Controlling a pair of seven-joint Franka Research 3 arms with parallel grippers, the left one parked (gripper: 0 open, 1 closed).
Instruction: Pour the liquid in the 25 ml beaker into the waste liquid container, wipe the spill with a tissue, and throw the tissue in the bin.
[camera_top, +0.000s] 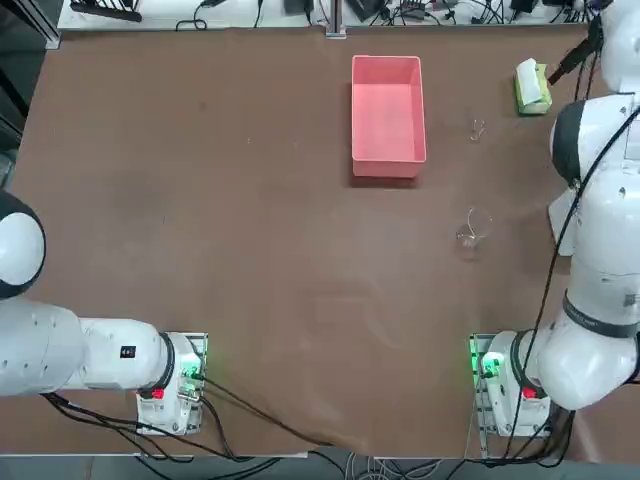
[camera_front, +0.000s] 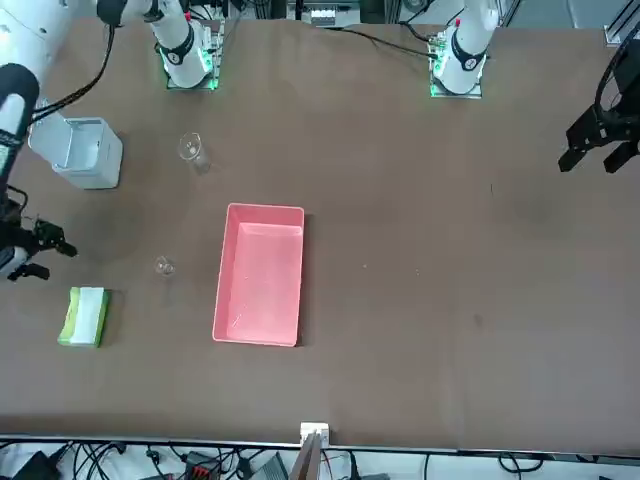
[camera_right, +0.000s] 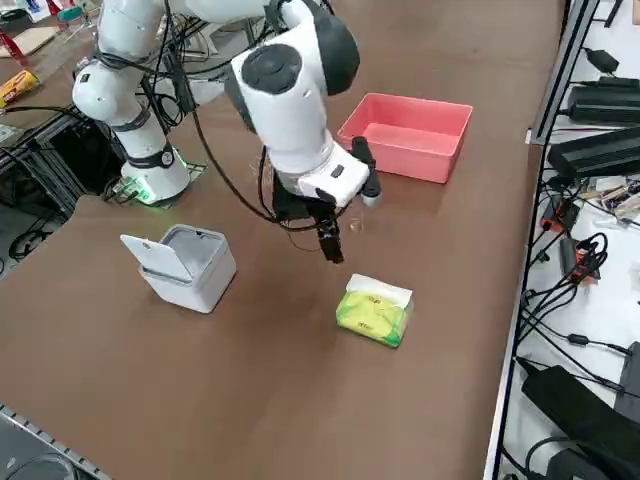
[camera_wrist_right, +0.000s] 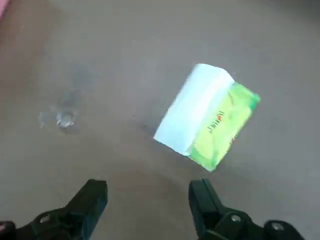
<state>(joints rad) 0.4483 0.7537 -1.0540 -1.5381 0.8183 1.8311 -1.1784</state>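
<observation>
Right gripper (camera_wrist_right: 147, 200) hangs above the bare table at the far right of the scene, beside the green tissue pack (camera_wrist_right: 207, 117). Fingers spread wide, nothing between them. Only the finger ends show in the wrist view; their bases run off the edge. In the front view the gripper (camera_front: 35, 255) sits at the picture's rim, partly cut off. From the side it (camera_right: 330, 240) points down, just short of the pack (camera_right: 375, 310).

25 ml beaker (camera_top: 478, 128) stands upright on the table, between the pink waste liquid container (camera_top: 388, 108) and the tissue pack (camera_top: 532, 87), apart from both. It is tiny and clear, only a faint outline in the top view; any liquid inside cannot be made out. In the wrist view it (camera_wrist_right: 64, 119) is a blurred glint, and in the side view it shows faintly beside the gripper.

Larger beaker (camera_top: 472, 232) stands nearer the robot, well apart from the small one, also hard to read against the brown surface.

White bin (camera_right: 185, 265) with its lid raised sits well in from the table's right edge; the top view hides it behind the arm.

Tray interior looks dry, though a thin film could not be told.
</observation>
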